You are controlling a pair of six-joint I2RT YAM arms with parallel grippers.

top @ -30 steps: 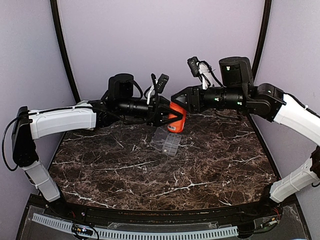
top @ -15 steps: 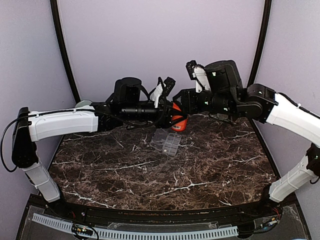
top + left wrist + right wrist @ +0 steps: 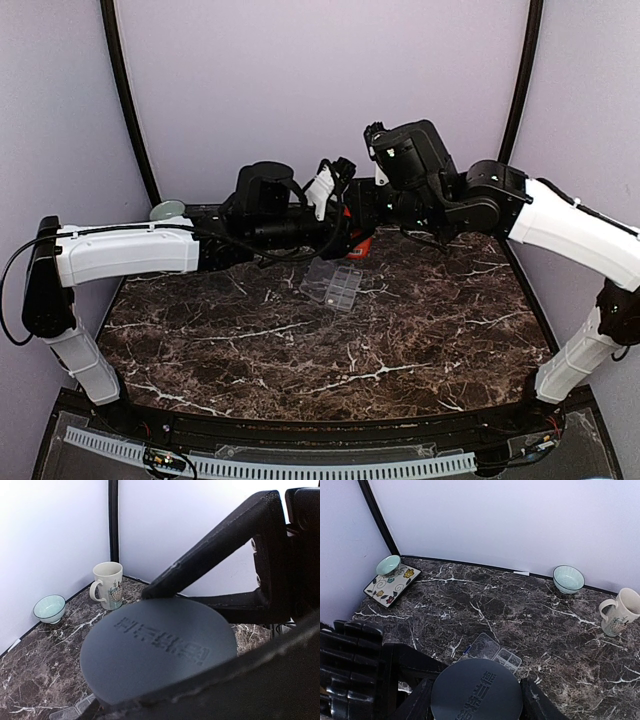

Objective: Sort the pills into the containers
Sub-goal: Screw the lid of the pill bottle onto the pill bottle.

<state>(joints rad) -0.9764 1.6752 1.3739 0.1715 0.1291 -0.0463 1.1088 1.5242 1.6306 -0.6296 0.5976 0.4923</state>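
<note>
Left gripper (image 3: 342, 236) clamped on orange bottle (image 3: 359, 246); right gripper (image 3: 477, 704) closed on its grey cap (image 3: 476, 682); organiser box (image 3: 333, 284) flat on table, near bottle at 6 o'clock; long axis 10-to-4; lid looks open; arms about equally near.

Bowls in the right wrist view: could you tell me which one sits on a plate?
The left bowl, on the floral plate; the other bowl stands on the table.
</note>
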